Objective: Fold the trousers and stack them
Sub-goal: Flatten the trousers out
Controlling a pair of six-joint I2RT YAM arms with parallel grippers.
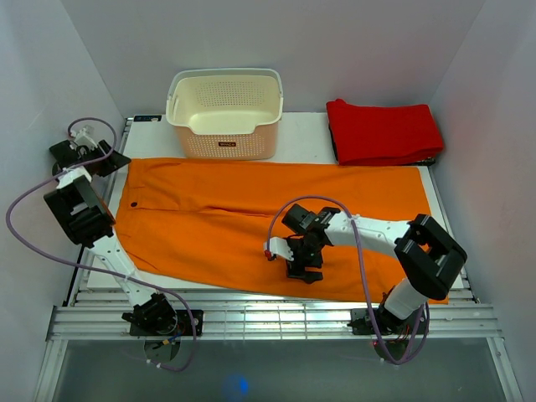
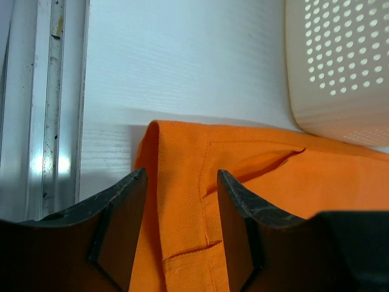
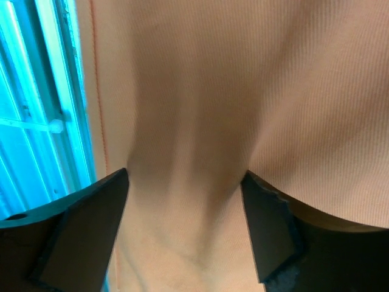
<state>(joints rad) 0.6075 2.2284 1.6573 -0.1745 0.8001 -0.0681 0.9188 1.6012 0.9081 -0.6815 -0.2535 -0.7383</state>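
The orange trousers (image 1: 251,218) lie flat across the white table, waistband to the left, legs to the right. My left gripper (image 1: 113,161) is at their far left corner. In the left wrist view it (image 2: 181,174) is open, its fingers on either side of the waistband edge (image 2: 182,213). My right gripper (image 1: 303,270) is low over the trousers near their front edge, about mid-length. In the right wrist view it (image 3: 185,176) is open, with slightly creased cloth (image 3: 194,109) between the fingers.
A cream perforated basket (image 1: 224,113) stands at the back, just behind the trousers; its wall (image 2: 340,67) is close to my left gripper. A folded red cloth (image 1: 381,130) lies at the back right. Metal rails (image 1: 276,318) run along the table's near edge.
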